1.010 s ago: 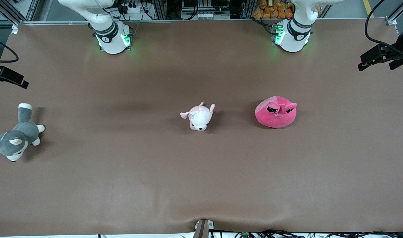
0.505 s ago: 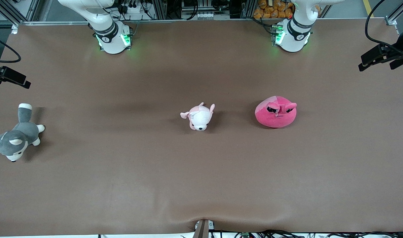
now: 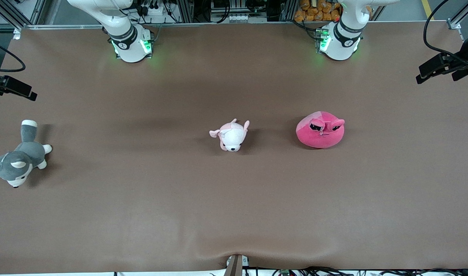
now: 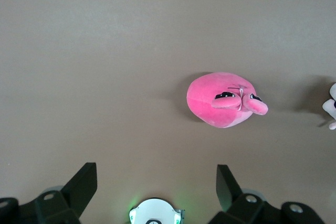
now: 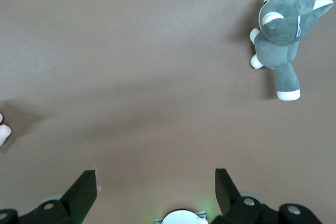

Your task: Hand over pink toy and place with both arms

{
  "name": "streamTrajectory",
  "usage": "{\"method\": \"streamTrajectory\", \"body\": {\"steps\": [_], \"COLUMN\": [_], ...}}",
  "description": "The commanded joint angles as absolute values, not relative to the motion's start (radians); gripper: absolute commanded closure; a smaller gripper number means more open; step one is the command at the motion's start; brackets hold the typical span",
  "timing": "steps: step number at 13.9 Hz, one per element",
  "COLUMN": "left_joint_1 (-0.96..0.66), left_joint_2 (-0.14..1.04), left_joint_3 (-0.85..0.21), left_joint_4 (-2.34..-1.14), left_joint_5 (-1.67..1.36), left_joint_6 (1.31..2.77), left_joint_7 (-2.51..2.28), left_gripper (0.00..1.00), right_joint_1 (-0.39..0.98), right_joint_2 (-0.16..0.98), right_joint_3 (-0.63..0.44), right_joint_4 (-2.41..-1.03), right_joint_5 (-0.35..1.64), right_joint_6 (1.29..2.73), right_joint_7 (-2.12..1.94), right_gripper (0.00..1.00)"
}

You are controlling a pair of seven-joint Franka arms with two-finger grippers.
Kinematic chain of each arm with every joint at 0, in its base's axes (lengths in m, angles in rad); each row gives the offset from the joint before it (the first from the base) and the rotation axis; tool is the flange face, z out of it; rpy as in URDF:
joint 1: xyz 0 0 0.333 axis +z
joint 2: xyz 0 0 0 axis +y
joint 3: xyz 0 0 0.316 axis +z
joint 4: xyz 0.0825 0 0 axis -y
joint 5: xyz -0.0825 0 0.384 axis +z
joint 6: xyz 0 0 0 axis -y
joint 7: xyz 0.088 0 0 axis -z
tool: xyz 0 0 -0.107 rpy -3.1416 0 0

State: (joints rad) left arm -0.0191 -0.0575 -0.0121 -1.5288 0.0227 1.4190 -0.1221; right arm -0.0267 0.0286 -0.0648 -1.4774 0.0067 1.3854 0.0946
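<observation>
Start of the handover as I saw it remotely: the pink toy [image 3: 320, 129] lay on the table [image 3: 234, 214] toward the left arm's end, beside the pale plush animal [image 3: 230, 135], with the grey plush dog [image 3: 17, 161] at the right arm's end. In the front view the toy sat at about 8 o'clock from the left gripper [image 4: 157, 182], which hung high with fingers spread, clearly the nearer arm. The right gripper [image 5: 156, 184], equally spread and empty, waited over its own end
</observation>
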Motion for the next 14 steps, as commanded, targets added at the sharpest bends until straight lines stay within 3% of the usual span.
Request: {"method": "streamTrajectory", "body": {"steps": [1, 8, 14], "left_joint_1": [-0.009, -0.014, -0.029], "left_joint_2": [-0.031, -0.002, 0.032], "left_joint_3": [-0.012, -0.015, -0.020], "left_joint_4": [-1.503, -1.497, -1.499], "left_joint_5": [0.026, 0.018, -0.012], "left_joint_6": [1.431, 1.431, 1.440], "left_joint_7": [-0.140, -0.239, -0.633], "left_gripper": [0.00, 0.00, 0.00], "right_joint_1": [-0.025, -0.018, -0.018], "right_joint_2": [0.018, 0.018, 0.018], "right_joint_3": [-0.060, -0.058, -0.058], "right_joint_4": [-1.471, -1.470, -1.470], "right_joint_5": [0.003, 0.003, 0.003], "right_joint_6": [1.352, 1.348, 1.347], "right_joint_7": [0.109, 0.110, 0.110], "right_gripper": [0.00, 0.00, 0.00]}}
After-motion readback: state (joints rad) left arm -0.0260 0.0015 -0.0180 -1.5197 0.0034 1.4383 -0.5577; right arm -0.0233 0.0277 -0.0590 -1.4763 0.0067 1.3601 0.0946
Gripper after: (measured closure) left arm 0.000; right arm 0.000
